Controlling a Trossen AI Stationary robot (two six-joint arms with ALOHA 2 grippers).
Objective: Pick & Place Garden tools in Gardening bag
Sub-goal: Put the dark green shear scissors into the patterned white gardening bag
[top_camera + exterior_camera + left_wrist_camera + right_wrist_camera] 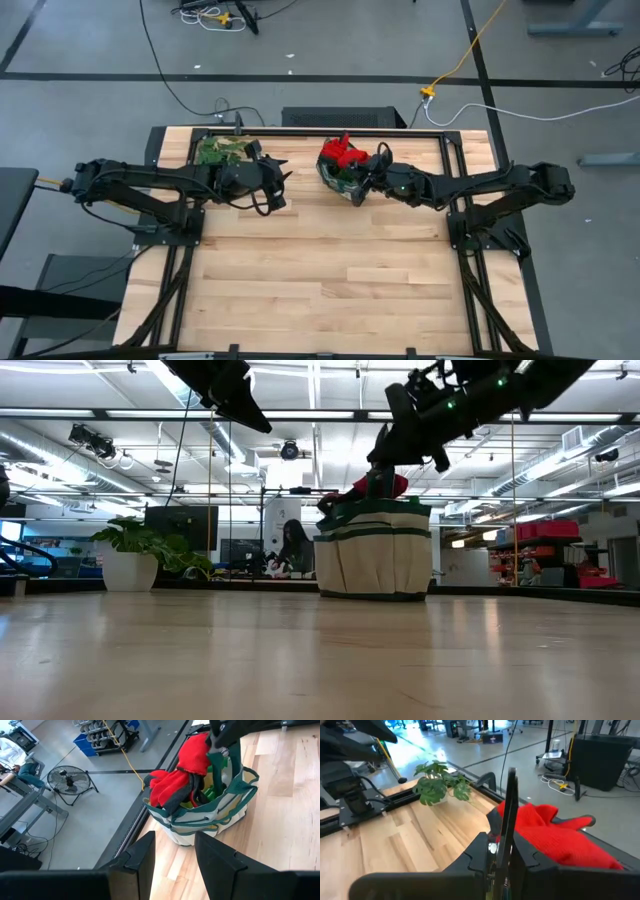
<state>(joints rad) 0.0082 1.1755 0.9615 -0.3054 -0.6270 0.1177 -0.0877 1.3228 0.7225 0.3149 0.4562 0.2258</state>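
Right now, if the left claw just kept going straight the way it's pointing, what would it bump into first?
Most likely the gardening bag: the left gripper, fingers apart, aims at its side, red gloves sticking out above. Depth is hard to judge.

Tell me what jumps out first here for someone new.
The red gloves spilling out of the gardening bag at the table's back edge. The right gripper, fingers shut, is at the bag's rim; the left gripper hangs empty to the bag's left, near the leafy plant.

Both arms reach inward at mid-height. Left end effector hovers with fingers parted, nothing between them. Right end effector has fingers pressed together, tilted downward.
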